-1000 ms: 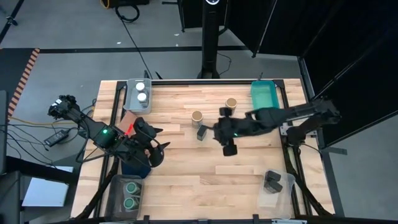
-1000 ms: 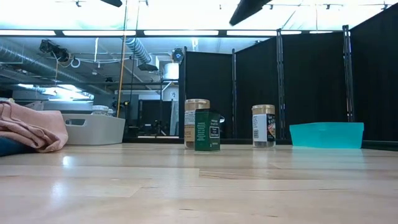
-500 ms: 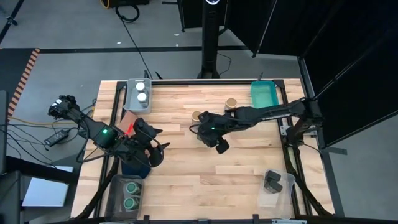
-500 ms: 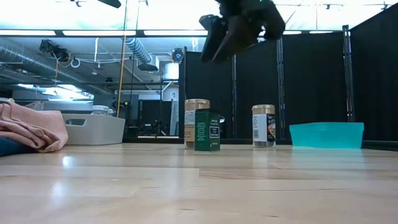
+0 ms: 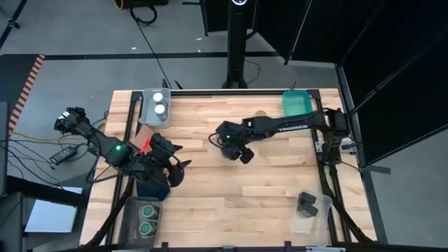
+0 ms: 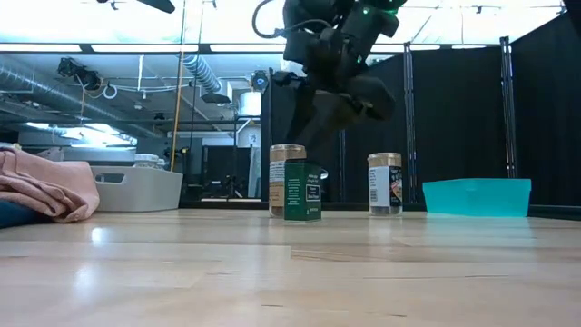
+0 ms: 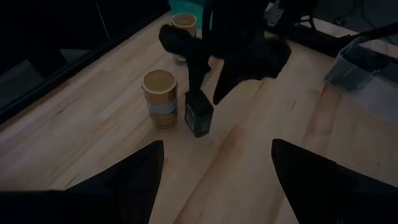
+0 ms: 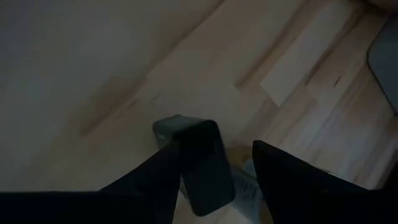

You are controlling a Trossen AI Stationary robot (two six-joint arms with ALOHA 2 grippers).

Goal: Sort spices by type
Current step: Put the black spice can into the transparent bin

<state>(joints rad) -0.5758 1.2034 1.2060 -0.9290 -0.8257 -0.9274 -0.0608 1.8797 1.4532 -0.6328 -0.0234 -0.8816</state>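
A small dark green tin (image 6: 302,191) stands upright on the table's middle, next to a tan-lidded jar (image 6: 287,177). A second tan-lidded jar (image 6: 385,183) stands farther right. My right gripper (image 8: 216,148) hangs open above the tin (image 8: 199,163), touching nothing; in the low view its fingers (image 6: 320,120) are clear of the tin's top. My left gripper (image 5: 173,165) waits open near the table's left edge, looking at the tin (image 7: 199,114) and the nearer jar (image 7: 160,97).
Along the table's edges stand a grey bin with two white-lidded jars (image 5: 158,103), a clear bin with two green-lidded jars (image 5: 145,218), a clear bin with two black tins (image 5: 308,204) and a teal tray (image 5: 297,105). Pink-brown cloth (image 6: 45,186) lies under the left arm.
My right arm has reached toward the table's left and slightly toward the far edge, and has come down into the low view. Its gripper now hangs over the dark green tin. The tin and the jars have stayed put.
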